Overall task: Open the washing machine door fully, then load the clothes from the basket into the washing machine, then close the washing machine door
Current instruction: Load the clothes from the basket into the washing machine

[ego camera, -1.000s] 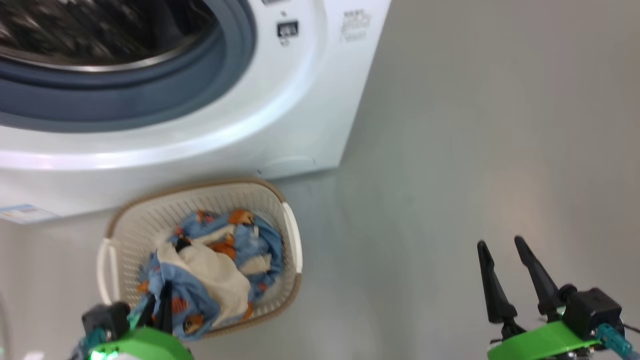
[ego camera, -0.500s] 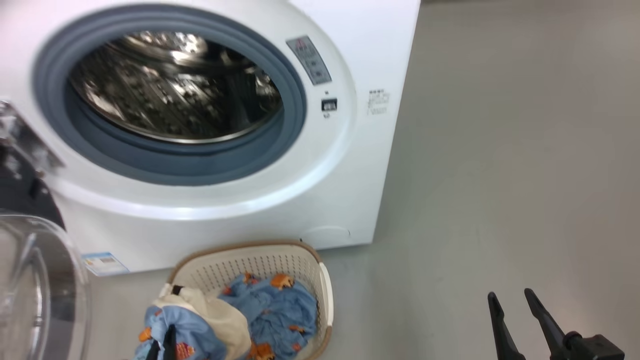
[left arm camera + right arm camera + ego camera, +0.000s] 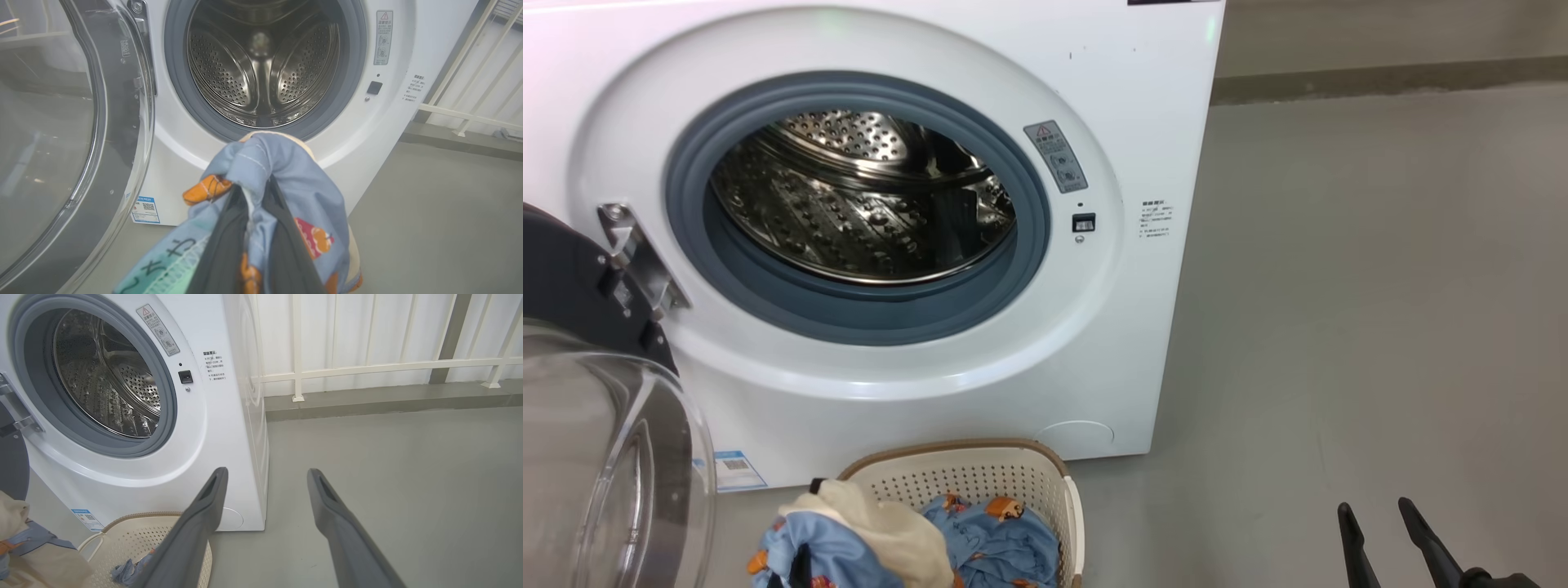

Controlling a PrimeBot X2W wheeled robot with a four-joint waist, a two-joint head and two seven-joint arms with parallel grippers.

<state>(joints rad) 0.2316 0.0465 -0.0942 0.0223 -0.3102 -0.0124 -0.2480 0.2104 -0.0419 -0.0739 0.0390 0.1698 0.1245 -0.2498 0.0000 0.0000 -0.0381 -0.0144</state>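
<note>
- Left gripper (image 3: pixel 254 194) jaws pinch the clothes (image 3: pixel 286 163) before the washing machine (image 3: pixel 1143 98); right gripper (image 3: pixel 265 475) jaws wide, empty.
- Left tips buried in fabric; basket (image 3: pixel 980 478) cut off below.
- Blue label (image 3: pixel 734 467) print unreadable.

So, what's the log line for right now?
washing machine door open | left gripper shut on clothes | right gripper open, empty | drum empty

Bright, even light; sharp, little glare.
</note>
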